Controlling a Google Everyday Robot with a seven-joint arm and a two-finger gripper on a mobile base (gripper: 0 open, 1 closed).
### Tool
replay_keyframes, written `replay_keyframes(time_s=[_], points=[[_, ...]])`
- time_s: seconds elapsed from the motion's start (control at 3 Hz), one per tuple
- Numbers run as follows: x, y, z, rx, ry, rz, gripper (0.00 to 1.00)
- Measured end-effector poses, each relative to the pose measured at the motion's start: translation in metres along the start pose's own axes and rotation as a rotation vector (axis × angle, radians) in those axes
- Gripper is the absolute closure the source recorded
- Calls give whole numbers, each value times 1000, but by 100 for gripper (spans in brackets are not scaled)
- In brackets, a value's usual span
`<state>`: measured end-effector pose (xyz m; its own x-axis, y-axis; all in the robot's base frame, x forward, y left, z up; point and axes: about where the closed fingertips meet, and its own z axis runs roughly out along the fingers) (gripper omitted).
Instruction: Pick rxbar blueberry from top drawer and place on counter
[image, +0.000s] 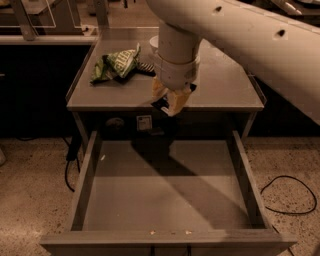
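My gripper (170, 102) hangs from the big white arm over the front edge of the counter (225, 85). Its yellowish fingers (180, 101) are shut on a small dark flat bar, the rxbar blueberry (160, 104), of which only dark edges show between and beside the fingers. The bar is held just above the counter's front rim. The top drawer (85, 180) is pulled fully open below, and its grey floor is bare with the arm's shadow across it.
A green-and-white chip bag (117, 65) lies on the counter's left rear, with a dark striped bar (145, 67) beside it and a white bowl (154, 42) partly hidden behind the arm. Black cables (290, 195) lie on the speckled floor to the right and left of the cart.
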<state>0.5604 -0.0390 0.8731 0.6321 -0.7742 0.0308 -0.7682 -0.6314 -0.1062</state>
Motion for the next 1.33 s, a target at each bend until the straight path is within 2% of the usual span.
replay_keyframes(time_s=[0.33,0.67,1.33], points=[[34,-35,-11,2,47,-27,100],[71,-60,-5,10,29,-22,100],[133,-88,31,41,-25,47,100]])
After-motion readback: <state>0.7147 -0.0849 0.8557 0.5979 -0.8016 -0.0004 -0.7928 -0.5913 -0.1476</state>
